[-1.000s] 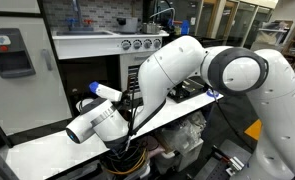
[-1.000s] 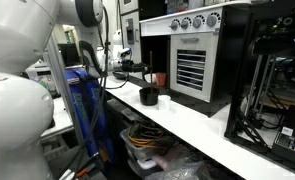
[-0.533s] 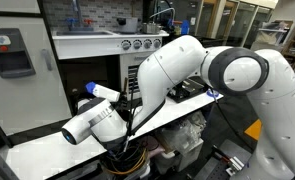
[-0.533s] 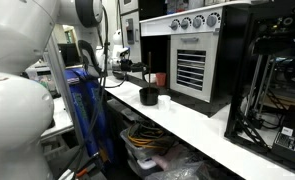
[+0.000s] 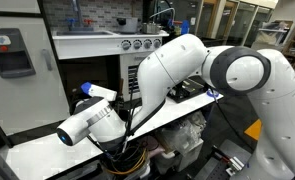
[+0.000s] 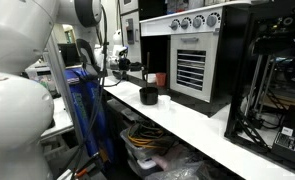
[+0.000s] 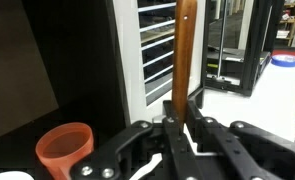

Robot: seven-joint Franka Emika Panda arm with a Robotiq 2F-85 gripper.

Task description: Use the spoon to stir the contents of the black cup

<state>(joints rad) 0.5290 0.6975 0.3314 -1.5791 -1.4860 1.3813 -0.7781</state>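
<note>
gripper (image 7: 183,122) clamped on spoon (image 7: 185,50) handle. risk: thin handle pivots in pinch, tip misses black cup (image 6: 148,95), knocks red cup (image 7: 65,148).

Long brown wooden spoon (image 7: 185,50), thin handle running straight up the wrist view, pinched at its lower part by the gripper (image 7: 180,118) (bowl not visible). Small round black cup (image 6: 148,95), upright on the white counter (image 6: 187,113), wide mouth up, contents impossible to tell.
</note>
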